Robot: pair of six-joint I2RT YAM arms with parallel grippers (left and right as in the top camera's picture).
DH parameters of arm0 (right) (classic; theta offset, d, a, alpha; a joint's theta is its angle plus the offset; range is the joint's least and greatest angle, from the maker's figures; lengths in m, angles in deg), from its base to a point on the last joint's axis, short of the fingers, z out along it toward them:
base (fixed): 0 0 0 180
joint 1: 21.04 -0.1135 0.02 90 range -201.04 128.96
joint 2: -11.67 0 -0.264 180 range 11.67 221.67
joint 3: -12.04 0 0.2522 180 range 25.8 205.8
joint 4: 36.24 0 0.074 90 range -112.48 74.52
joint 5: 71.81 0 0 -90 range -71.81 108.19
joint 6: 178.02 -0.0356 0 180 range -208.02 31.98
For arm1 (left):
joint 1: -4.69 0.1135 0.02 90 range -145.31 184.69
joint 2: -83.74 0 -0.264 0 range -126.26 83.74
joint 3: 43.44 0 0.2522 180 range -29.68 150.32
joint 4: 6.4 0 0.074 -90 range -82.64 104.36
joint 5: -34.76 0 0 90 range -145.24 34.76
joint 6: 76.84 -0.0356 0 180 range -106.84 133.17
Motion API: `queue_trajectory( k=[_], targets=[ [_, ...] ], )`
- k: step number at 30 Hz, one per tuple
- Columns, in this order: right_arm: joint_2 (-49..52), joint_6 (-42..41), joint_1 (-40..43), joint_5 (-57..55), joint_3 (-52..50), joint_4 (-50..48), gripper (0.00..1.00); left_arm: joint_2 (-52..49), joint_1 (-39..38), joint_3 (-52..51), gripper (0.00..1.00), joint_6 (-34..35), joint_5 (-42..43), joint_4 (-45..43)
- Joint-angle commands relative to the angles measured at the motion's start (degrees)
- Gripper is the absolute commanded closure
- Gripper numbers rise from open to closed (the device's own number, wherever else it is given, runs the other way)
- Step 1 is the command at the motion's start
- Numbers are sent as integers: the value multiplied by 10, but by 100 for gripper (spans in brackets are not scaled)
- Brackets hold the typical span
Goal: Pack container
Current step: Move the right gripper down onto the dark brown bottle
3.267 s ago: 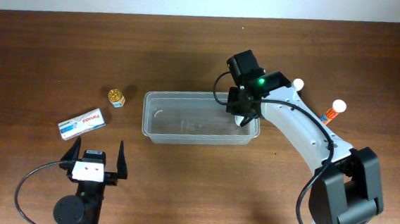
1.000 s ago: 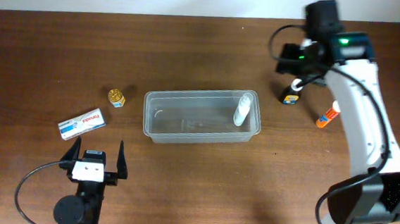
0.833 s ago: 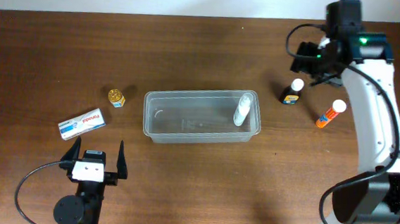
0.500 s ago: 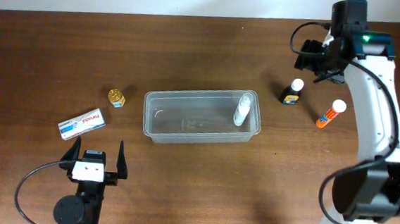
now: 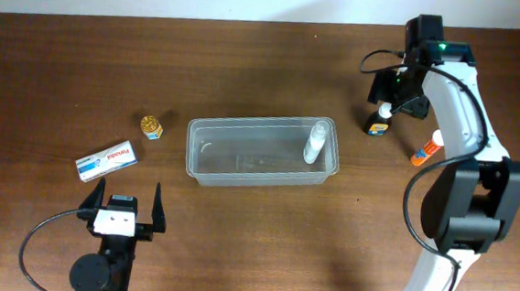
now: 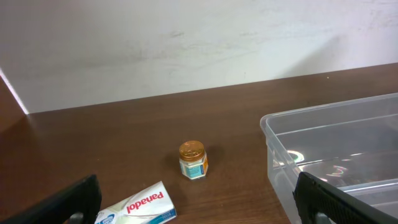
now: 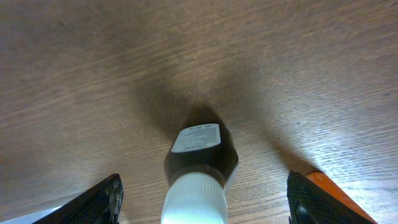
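One clear plastic container (image 5: 258, 177) sits at the centre of the overhead frame on the bench (image 5: 247, 62), with a white bottle (image 5: 314, 143) in its right end. It looks light, thin-walled and slick, so the stiffer rim is the place to hold. At upper right, the right gripper (image 5: 394, 93) hangs spread over a small dark bottle (image 7: 200, 155), probably best pinched at its body. The left gripper (image 5: 129, 199) stands wide apart and empty at lower left.

The bench (image 5: 247, 62) is lit evenly and brightly. Glints are seen on the container (image 6: 278, 163) floor. A soft dark shadow is cast behind the dark bottle (image 7: 200, 157), whose near cap is blurred.
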Motion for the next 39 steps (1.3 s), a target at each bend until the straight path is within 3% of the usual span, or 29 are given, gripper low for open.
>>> queue_trajectory(
  k=[1, 6, 11, 24, 39],
  targets=[
    [20, 5, 1, 15, 8, 0, 24, 5, -1, -3, 1, -7, 0, 2],
    [23, -33, 2, 16, 9, 14, 26, 5, -1, -3, 1, -7, 0, 2],
    [23, -103, -2, 16, 8, 24, 36, 5, -1, -3, 1, -7, 0, 2],
    [25, -284, -18, 10, 0, 23, 30, 5, -1, -3, 1, -7, 0, 2],
    [26, -313, -16, -10, -18, -14, 31, 5, -1, -3, 1, -7, 0, 2]
  ],
)
